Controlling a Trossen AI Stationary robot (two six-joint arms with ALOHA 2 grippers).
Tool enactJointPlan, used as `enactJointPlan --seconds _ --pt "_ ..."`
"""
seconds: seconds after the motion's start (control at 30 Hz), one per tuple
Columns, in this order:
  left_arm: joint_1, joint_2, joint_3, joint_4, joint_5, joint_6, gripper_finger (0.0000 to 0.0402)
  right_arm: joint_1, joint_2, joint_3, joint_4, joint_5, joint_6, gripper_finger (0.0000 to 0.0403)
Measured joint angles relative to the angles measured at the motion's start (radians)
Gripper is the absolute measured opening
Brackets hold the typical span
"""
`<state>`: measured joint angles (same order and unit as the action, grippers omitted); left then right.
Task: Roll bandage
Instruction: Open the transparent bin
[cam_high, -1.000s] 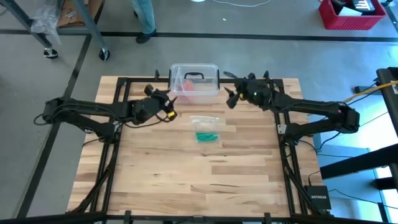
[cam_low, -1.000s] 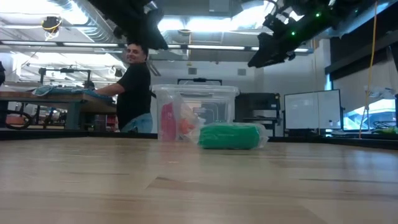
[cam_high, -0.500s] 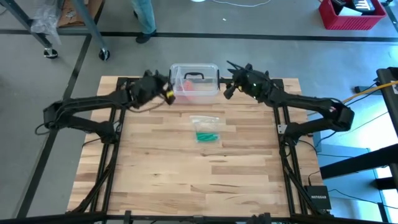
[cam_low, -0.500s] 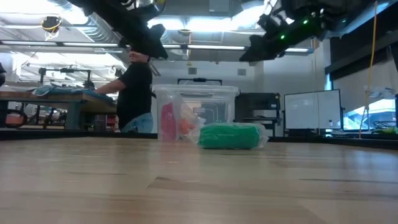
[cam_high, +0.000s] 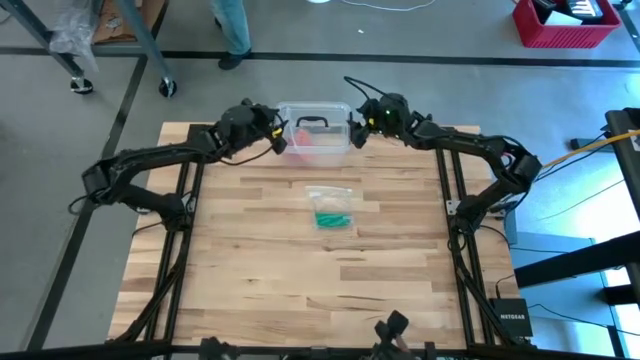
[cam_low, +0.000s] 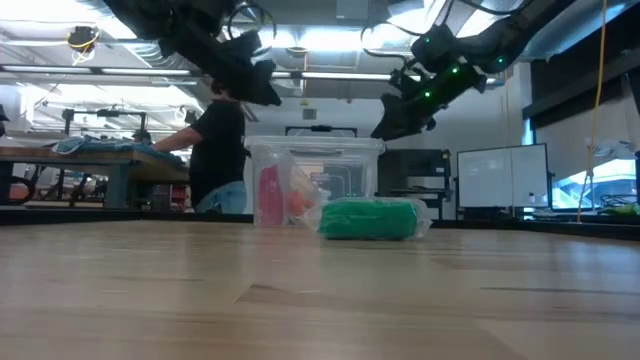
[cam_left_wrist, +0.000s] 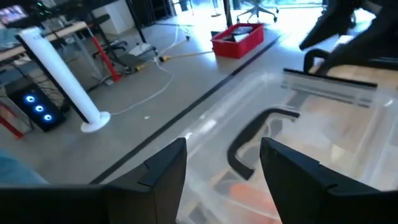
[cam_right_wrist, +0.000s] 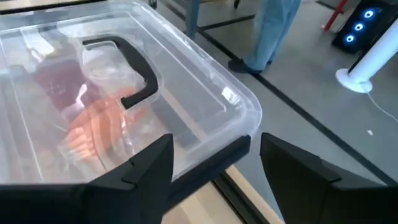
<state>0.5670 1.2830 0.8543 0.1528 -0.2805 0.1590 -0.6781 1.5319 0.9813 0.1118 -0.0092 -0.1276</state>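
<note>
Pale wooden tabletop (cam_high: 260, 270): green bandage (cam_high: 334, 219) at centre frame, long axis left-right, roughly midway below left pincer (cam_high: 281, 137) and right pincer (cam_high: 354, 135), both open, flanking upper-centre clear box (cam_high: 313, 116).

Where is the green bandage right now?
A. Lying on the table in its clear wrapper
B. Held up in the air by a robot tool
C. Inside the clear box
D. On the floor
A. The green bandage lies on the wooden table in its clear wrapper, in front of the clear box, and neither tool touches it.
</note>
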Motion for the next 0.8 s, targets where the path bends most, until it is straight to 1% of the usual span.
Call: enactJointPlan --seconds 0.13,0.2,0.33,0.4,0.53,0.6,0.8 --pt "-0.002 0.071 0.0 0.042 0.001 0.0 0.0196 0.004 0.014 0.003 0.025 0.038 0.0 0.0238" --pt "-0.002 0.112 0.0 0.094 0.005 0.0 0.0196 0.004 0.027 0.003 0.02 0.045 -0.001 0.0238" --pt "0.001 0.184 0.0 0.261 0.094 -0.016 0.0196 0.004 0.038 0.002 0.015 0.051 0.0 0.0238" --pt "0.004 0.216 0.0 0.314 0.113 -0.002 0.0196 0.004 0.038 0.002 0.004 0.051 0.001 0.0238" --pt "0.033 0.278 0.0 0.284 0.117 0.029 0.0196 0.004 0.038 0.002 -0.017 0.073 0.001 0.0238" --pt "0.051 0.299 0.0 0.271 0.121 0.018 0.0196 0.004 0.037 0.003 -0.028 0.088 0.003 0.0238" --pt "0.08 0.308 0.005 0.194 0.123 -0.034 0.0196 0.005 0.032 0.009 -0.101 0.116 -0.003 0.0238"
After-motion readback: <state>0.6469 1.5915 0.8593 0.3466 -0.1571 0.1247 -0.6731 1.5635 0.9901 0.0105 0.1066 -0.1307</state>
